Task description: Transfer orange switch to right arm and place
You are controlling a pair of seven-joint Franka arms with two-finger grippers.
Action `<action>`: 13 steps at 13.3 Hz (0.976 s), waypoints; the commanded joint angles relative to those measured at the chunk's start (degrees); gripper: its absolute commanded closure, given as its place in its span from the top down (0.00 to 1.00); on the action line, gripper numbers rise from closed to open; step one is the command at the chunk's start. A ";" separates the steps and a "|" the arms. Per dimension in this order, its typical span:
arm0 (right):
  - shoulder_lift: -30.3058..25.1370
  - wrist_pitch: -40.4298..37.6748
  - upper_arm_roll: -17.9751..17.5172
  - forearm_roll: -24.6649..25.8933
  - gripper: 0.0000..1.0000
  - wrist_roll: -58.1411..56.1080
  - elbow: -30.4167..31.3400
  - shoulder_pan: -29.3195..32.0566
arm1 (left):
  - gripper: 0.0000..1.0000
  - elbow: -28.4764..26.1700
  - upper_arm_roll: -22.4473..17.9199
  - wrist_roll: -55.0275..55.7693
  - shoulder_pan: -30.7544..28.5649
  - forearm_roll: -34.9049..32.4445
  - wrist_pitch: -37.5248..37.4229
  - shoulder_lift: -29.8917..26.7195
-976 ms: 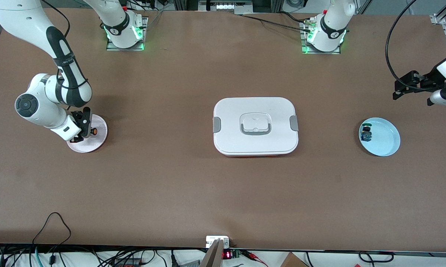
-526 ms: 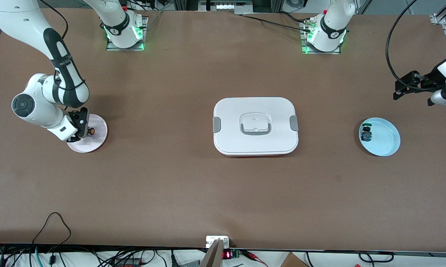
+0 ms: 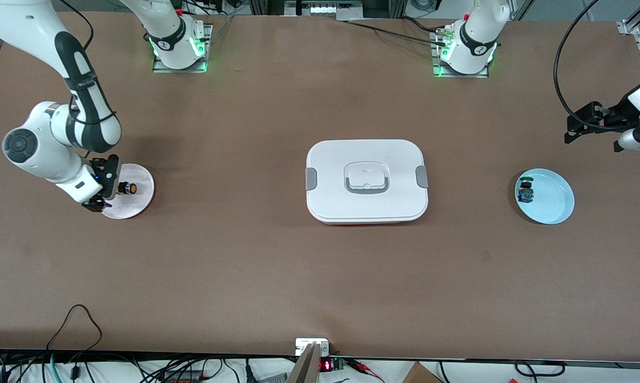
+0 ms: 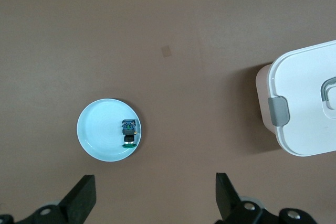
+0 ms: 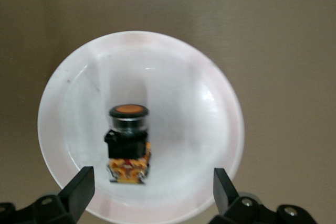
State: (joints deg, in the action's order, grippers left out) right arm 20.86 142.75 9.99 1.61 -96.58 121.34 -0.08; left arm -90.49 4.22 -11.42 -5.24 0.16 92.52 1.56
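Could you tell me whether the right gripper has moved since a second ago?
Yes. The right gripper has backed off the pink plate toward the table's end, open, leaving the orange switch there.

Three cameras: one high overview, two on the wrists.
My front view looks down across the table at both bases, box (image 3: 367, 181) central. My left wrist view hangs high, sharing that box (image 4: 302, 106). My right wrist view sits close over the pink plate (image 5: 210, 103), at the right arm's end from the box.
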 commanded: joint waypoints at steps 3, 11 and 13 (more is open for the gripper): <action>-3.37 -11.51 -0.50 -4.16 1.00 3.14 -9.52 0.17 | 1.00 1.80 0.09 -0.89 -0.12 -0.16 -0.32 0.99; -7.06 -36.12 -0.32 -8.54 1.00 37.73 -25.27 -0.27 | 1.00 1.98 0.09 -0.89 -0.12 -0.16 -0.24 1.08; -7.94 -40.69 -0.23 -11.88 1.00 48.27 -26.68 -0.27 | 1.00 1.98 0.09 -0.89 -0.12 -0.16 -0.24 0.99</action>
State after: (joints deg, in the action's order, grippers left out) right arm 13.60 106.03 9.74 -7.66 -56.96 96.19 -0.41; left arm -90.31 4.22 -11.42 -5.24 0.16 92.52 1.63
